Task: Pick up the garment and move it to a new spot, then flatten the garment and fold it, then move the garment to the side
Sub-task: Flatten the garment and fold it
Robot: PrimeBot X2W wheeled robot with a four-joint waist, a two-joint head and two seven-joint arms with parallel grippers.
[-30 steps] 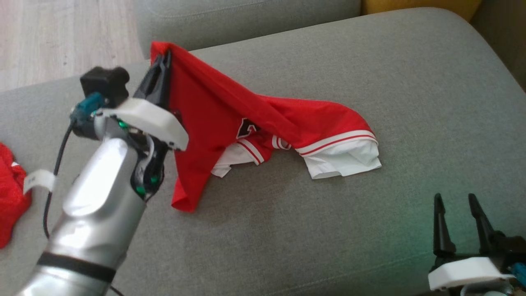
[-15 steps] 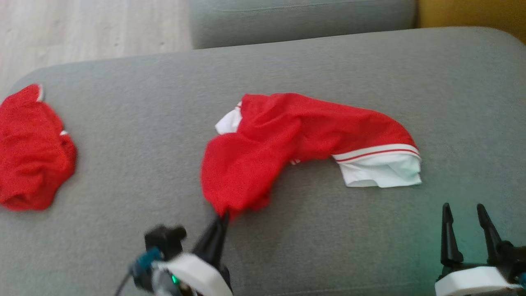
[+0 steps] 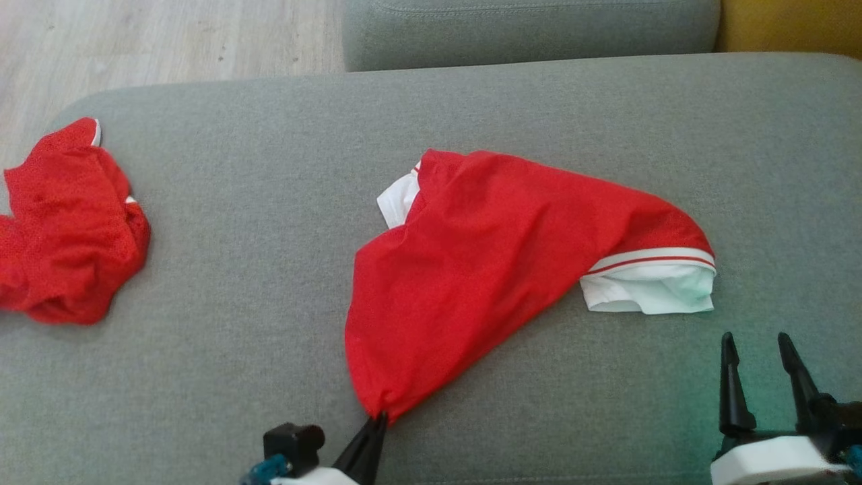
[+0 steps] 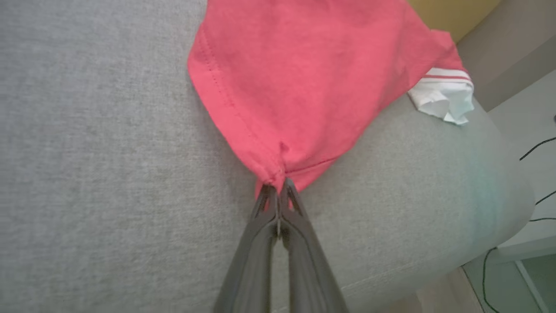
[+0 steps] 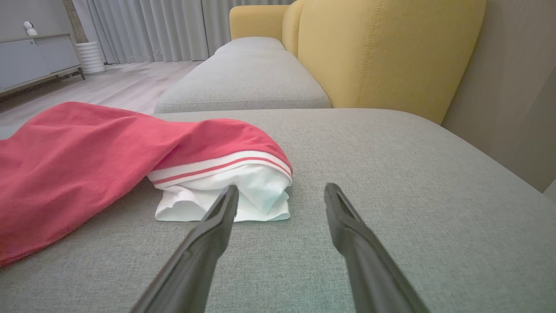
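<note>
On the sofa: a red garment point(image 3: 498, 269) lies bunched across the middle of the grey cushion point(image 3: 222, 323), running from a near corner up and out to the right.
Trim: white cloth point(image 3: 650, 296) under a red-striped band shows at the garment's right end, and a smaller white bit pokes out at its top left.
Left end effector point(image 3: 376, 426): at the bottom edge of the head view, its 2 fingers are pressed together on the garment's near corner. In the left wrist view the stitched hem point(image 4: 230, 104) runs down to the tips and puckers there.
Right end effector point(image 3: 755, 343): at the lower right, its fingers stand apart with nothing between them. It is near the white cloth and does not touch it.
Right wrist view: the white cloth lies just past the left fingertip.
Other cloth: 1 more red heap point(image 3: 67, 222) lies at the cushion's far left, well apart from the garment.
Around: yellow backrest point(image 5: 382, 52), pale wood floor point(image 3: 168, 40).
</note>
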